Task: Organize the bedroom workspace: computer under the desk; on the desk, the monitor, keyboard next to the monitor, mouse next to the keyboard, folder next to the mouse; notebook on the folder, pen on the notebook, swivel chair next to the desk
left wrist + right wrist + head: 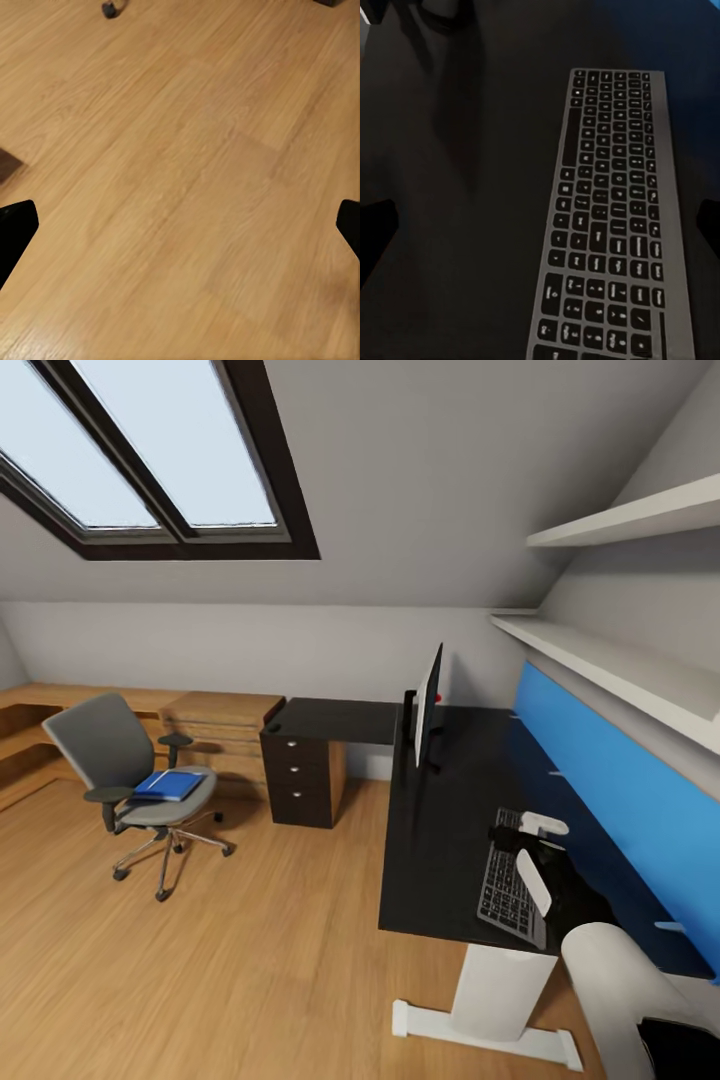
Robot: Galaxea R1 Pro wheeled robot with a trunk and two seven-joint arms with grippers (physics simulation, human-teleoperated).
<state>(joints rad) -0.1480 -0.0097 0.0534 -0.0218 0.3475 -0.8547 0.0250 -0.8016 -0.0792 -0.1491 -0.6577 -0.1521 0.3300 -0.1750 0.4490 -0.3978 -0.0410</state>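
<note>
Keyboard (pixel 512 888) lies flat near the desk's (pixel 440 840) front end, parallel to its long edge, bare black top beside it. Right gripper (pixel 535 855) hovers above with jaws spread, partly hiding the keys. Monitor (pixel 428 705) stands edge-on farther along. Folder (pixel 168 785) rests on the chair (pixel 130 780), well apart across open floor (pixel 180 180). Left gripper (pixel 180 225) hangs released; its fingertips are cut off.

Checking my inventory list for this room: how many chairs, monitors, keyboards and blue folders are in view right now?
Chair: 1
Monitor: 1
Keyboard: 1
Blue folder: 1
Total: 4
</note>
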